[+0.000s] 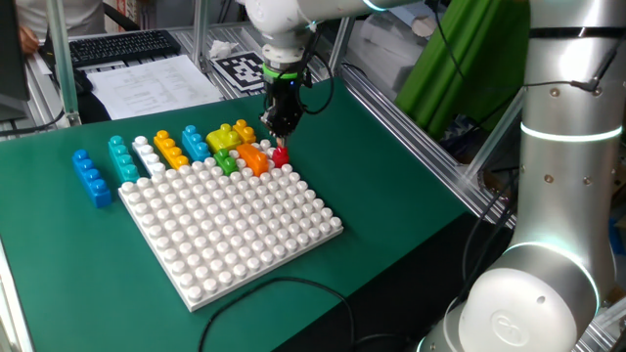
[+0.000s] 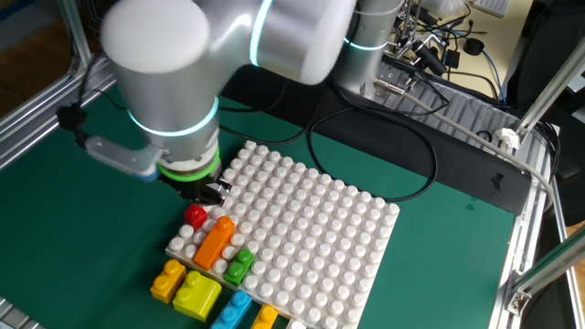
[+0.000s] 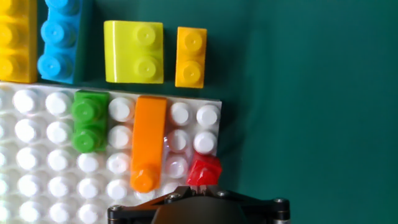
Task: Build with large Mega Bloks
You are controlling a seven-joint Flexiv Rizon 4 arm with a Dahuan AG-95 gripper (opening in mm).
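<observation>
- Red brick (image 3: 204, 170): small, glossy, one round stud; sits on the white baseplate (image 1: 235, 230) at its edge near one corner, just beside the orange brick.
- Orange brick (image 3: 148, 142): long, smooth sloped top, one stud at its end; mounted on the baseplate between the red and green bricks.
- Green brick (image 3: 90, 121): two studs, mounted on the baseplate at its edge.
- Lime-yellow block (image 3: 134, 51): square and chunky, two studs showing in the hand view; lies on the green table (image 1: 391, 186) just off the baseplate edge.
- Small yellow-orange brick (image 3: 191, 56): two studs, on the table beside the lime-yellow block.
- Blue brick (image 1: 91, 177): long row of studs, on the table apart from the baseplate.
- Teal brick (image 1: 122, 157): long, on the table between the blue brick and the baseplate.
- Pincer (image 1: 281, 124): pointed downward directly above the red brick; it is narrow, its tips close together.
</observation>
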